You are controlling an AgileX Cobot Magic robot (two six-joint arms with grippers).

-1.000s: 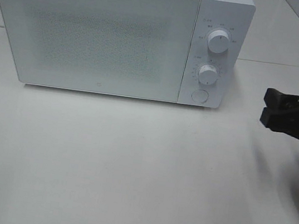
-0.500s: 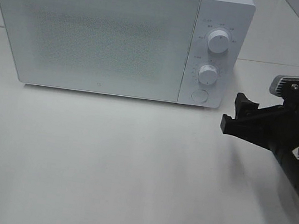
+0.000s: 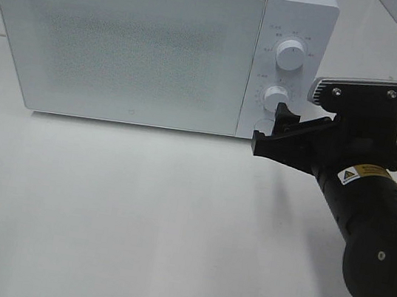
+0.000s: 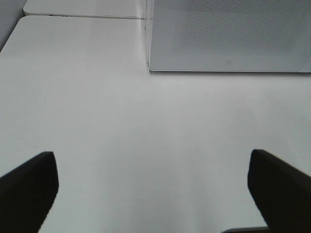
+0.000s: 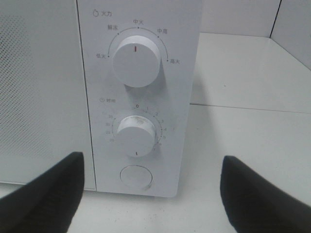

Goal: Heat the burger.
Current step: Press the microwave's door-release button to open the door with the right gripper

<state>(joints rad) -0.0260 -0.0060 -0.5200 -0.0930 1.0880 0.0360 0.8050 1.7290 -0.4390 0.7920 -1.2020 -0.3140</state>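
Although the burger is what needs heating, it shows in none of the views. Whether it sits behind the shut door [image 3: 124, 48] of the microwave [image 3: 301, 14] or somewhere out of frame, I cannot tell, as the frosted panel gives nothing away.

Working outward from the microwave, its control strip carries an upper knob [image 5: 136, 59], a lower knob [image 5: 136, 132] and a round button [image 5: 135, 177] beneath them. The right gripper [image 3: 273, 126] hangs just in front of that strip, level with the lower knob and the button, its jaws spread wide and holding nothing. The left gripper [image 4: 153, 187] sits well back from the microwave's front, over the bare table [image 3: 135, 221], its jaws also spread wide and empty.

The likely next step is pressing the button to release the door. The risks come from the crowding on that strip. With the jaws this wide, one finger could catch the lower knob instead of the button and set the microwave running with nothing known to be inside. An off-centre or hard push could also shove the light microwave back across the smooth table without tripping the latch. If the door springs out, it swings into the space before the microwave, toward the left gripper.
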